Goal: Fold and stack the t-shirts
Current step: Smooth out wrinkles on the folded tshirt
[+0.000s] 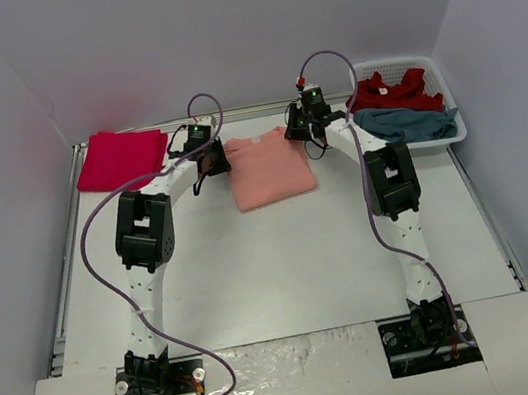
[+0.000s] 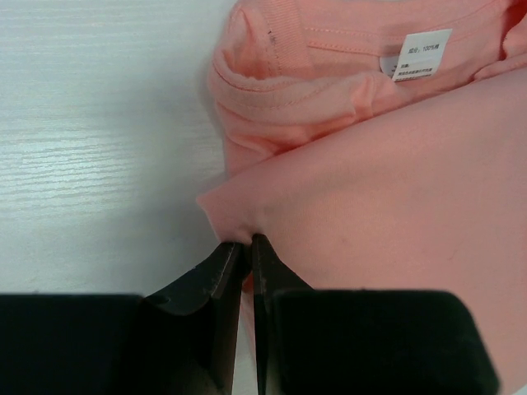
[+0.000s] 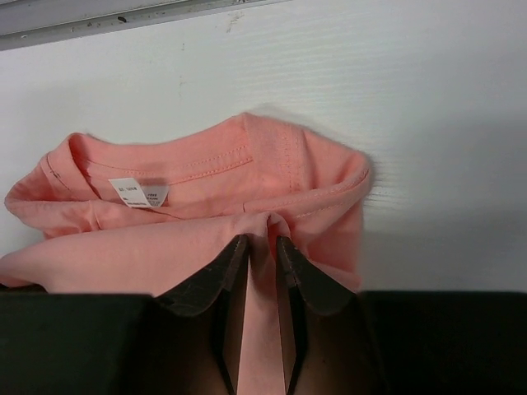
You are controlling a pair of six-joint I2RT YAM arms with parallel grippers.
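A salmon-orange t-shirt (image 1: 269, 168) lies folded at the back middle of the table, collar toward the far edge. My left gripper (image 1: 209, 162) is at its left edge, jaws shut on a pinch of the top layer's edge (image 2: 247, 240). My right gripper (image 1: 300, 131) is at the shirt's right collar corner, with a ridge of salmon cloth (image 3: 262, 239) bunched between its narrow jaws. The white neck label (image 3: 138, 192) shows inside the collar. A crimson t-shirt (image 1: 121, 158) lies folded at the back left. Another red t-shirt (image 1: 393, 92) and a teal-blue one (image 1: 404, 123) lie crumpled in the basket.
The white slotted basket (image 1: 447, 75) stands at the back right corner, close to my right arm. A raised metal rail (image 1: 250, 111) runs along the table's far edge, just beyond the collar. Grey walls close in the left, right and back.
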